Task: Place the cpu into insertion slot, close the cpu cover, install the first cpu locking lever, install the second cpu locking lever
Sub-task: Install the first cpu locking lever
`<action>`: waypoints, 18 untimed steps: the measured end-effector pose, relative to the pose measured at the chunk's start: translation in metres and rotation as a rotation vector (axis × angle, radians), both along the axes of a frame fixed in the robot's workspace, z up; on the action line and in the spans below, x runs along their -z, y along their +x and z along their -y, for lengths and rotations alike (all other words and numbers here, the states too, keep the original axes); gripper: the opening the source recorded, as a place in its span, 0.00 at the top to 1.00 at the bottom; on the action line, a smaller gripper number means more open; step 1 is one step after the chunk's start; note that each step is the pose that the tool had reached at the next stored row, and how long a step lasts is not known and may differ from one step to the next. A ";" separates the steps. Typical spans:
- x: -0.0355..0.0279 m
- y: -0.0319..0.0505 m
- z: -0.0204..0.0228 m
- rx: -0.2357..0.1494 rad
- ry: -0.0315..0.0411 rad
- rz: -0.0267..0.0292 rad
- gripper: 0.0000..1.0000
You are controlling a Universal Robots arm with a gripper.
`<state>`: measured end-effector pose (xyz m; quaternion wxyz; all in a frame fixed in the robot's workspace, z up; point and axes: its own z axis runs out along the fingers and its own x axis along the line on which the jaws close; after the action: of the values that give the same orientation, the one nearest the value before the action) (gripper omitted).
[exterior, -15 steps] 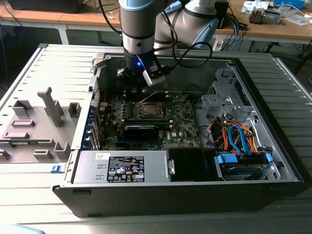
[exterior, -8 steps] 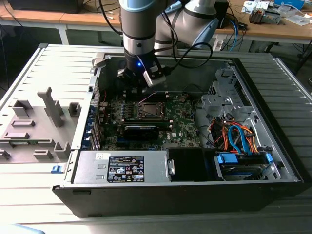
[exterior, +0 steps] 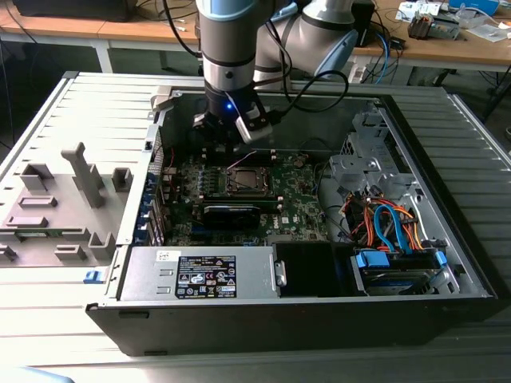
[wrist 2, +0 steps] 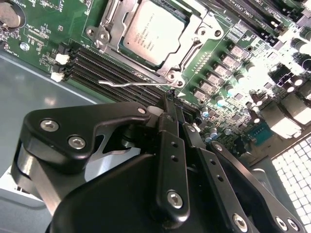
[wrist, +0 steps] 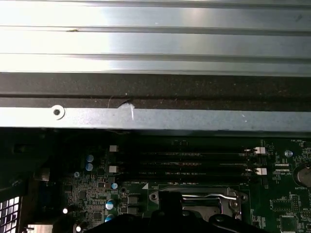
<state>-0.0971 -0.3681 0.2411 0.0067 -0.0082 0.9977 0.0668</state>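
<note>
In the second wrist view the cpu (wrist 2: 153, 31) sits flat in the insertion slot (wrist 2: 127, 60) at the upper middle of the frame, silvery top up, with the cpu cover (wrist 2: 199, 26) down around it as a metal frame. The jaws of the gripper (wrist 2: 171, 104) stand near the frame's centre, pressed together with no gap visible between their black tips, holding nothing. The chip lies beyond the tips, apart from them. Between them a thin wire locking lever (wrist 2: 133, 83) runs roughly level across the frame, over the black memory slots (wrist 2: 97, 65), its free end pointing toward the frame's left; the tips are just beside its right end, and whether they touch it cannot be told.

The chip's edges run diagonally here, one corner toward the lower part of the frame. Its upper edge is cut off by the frame's top.

In the exterior view the gripper (exterior: 231, 132) hangs in the upper middle, just above the socket (exterior: 246, 180) on the green motherboard (exterior: 299, 199) inside the open computer case (exterior: 447, 263). The jaw tips show only dark and faint there.

In the first wrist view the socket (wrist: 199, 201) lies at the bottom edge, partly covered by the dark gripper body.
</note>
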 end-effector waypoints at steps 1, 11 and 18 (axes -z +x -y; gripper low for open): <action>0.0001 0.0002 0.0000 0.000 0.0000 0.0000 0.89; 0.0016 0.0025 0.0000 0.000 0.0000 0.0000 0.89; 0.0036 0.0050 0.0000 0.000 -0.0002 0.0000 0.89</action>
<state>-0.0921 -0.3681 0.2374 0.0067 -0.0082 0.9977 0.0667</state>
